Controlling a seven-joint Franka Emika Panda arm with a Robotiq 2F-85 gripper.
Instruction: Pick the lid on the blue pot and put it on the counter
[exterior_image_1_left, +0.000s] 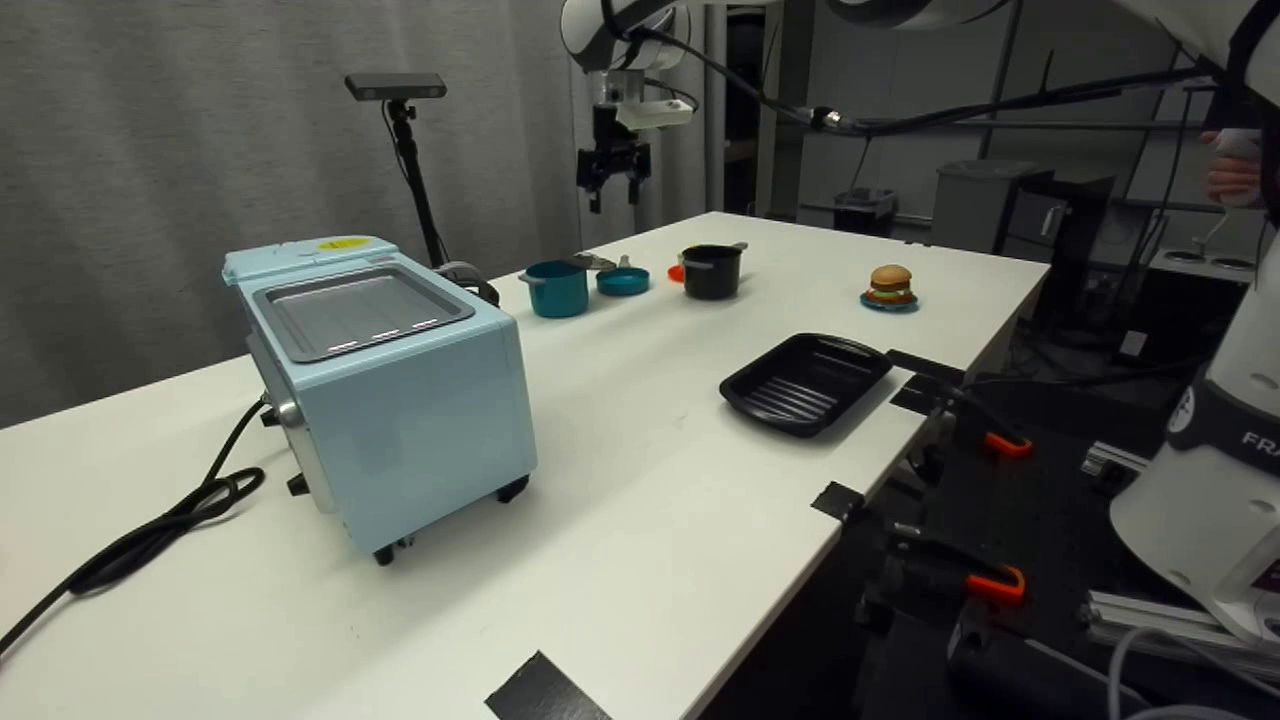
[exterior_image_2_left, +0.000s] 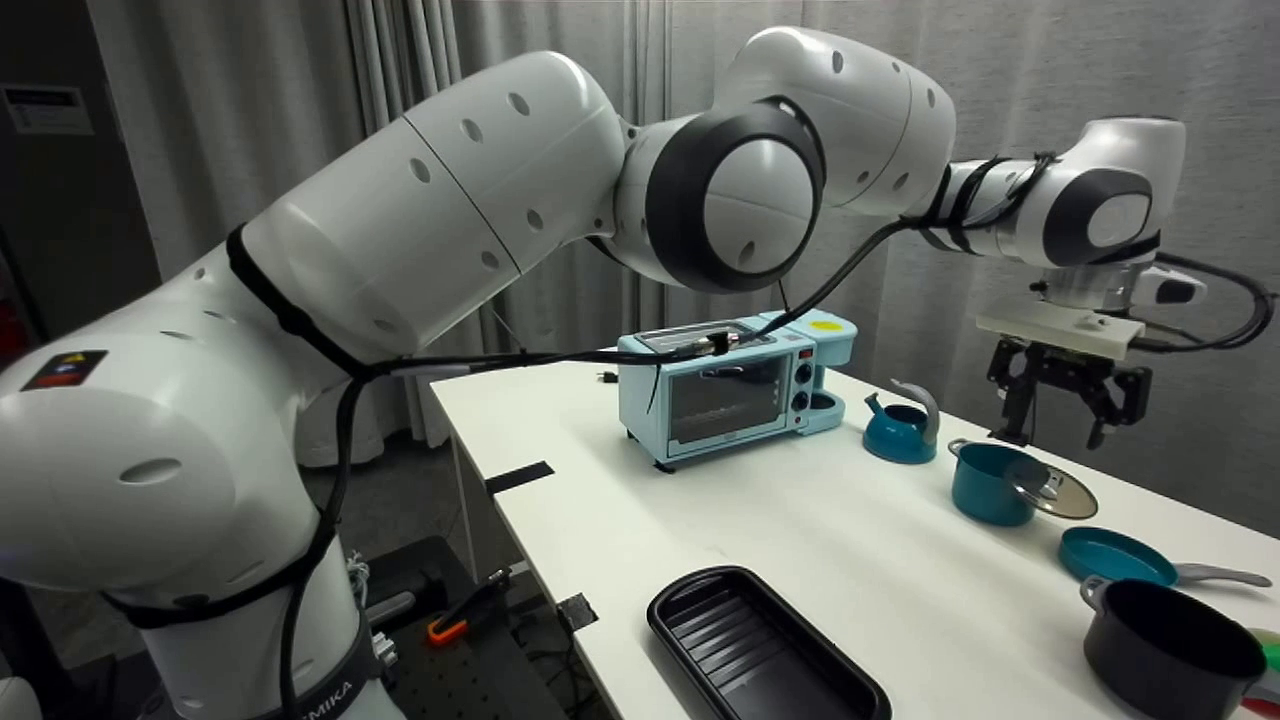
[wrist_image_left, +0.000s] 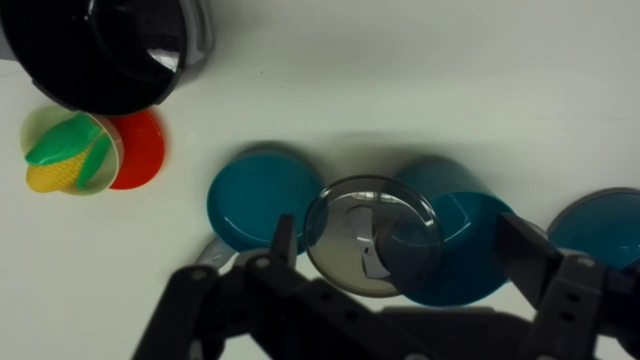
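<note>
The lid is clear, dark-tinted glass with a grey handle. It leans tilted on the blue pot's rim, partly over the opening and partly past its side. The lid shows in both exterior views (exterior_image_1_left: 588, 262) (exterior_image_2_left: 1068, 497) and in the wrist view (wrist_image_left: 372, 235). The blue pot (exterior_image_1_left: 560, 292) (exterior_image_2_left: 982, 490) (wrist_image_left: 440, 175) stands on the off-white counter (exterior_image_1_left: 620, 420) (exterior_image_2_left: 640, 510) (wrist_image_left: 380, 90). My gripper (exterior_image_1_left: 615, 198) (exterior_image_2_left: 1055, 437) (wrist_image_left: 395, 222) is open and empty, pointing down, above the lid and pot. In the wrist view its fingers frame the lid and much of the pot.
A blue frying pan (exterior_image_1_left: 622, 283) (wrist_image_left: 260, 200) sits beside the lid. A black pot (exterior_image_1_left: 712, 275) (exterior_image_2_left: 1170, 640) and corn in a cup (wrist_image_left: 75, 155) stand past it. A blue kettle (exterior_image_2_left: 900, 435), a toaster oven (exterior_image_2_left: 735, 395), a black tray (exterior_image_1_left: 805, 385) and a toy burger (exterior_image_1_left: 890, 283) also stand there.
</note>
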